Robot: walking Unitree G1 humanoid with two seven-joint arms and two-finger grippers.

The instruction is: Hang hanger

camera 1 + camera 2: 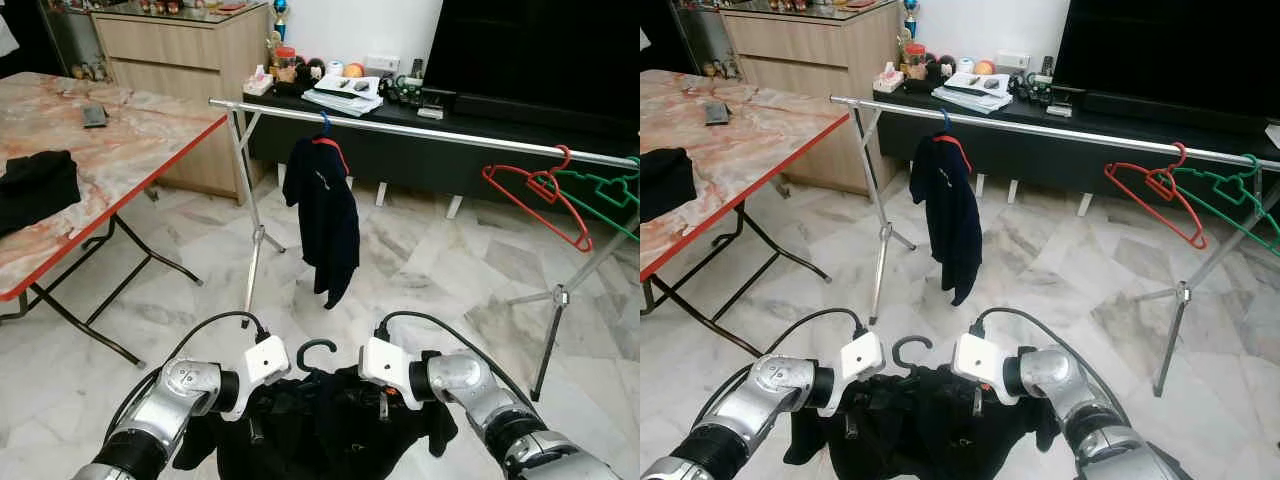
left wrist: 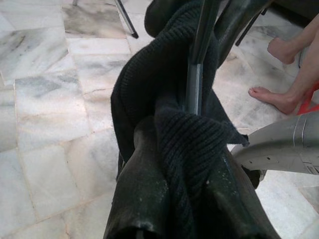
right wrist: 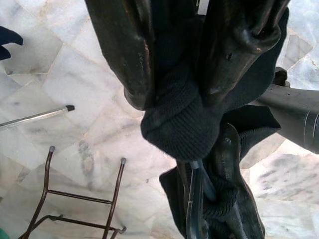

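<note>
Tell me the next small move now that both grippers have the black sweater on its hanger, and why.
Probably step toward the clothes rail and raise the load. The left gripper and right gripper are both shut on the black sweater, whose hanger hook sits well below and short of the rail. Bare bar lies between the hung navy shirt and the red hanger.

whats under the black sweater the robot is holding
A dark hanger: its hook pokes out on top. The left tool and right tool pinch the knit black sweater, which covers the hanger's shoulders.
</note>
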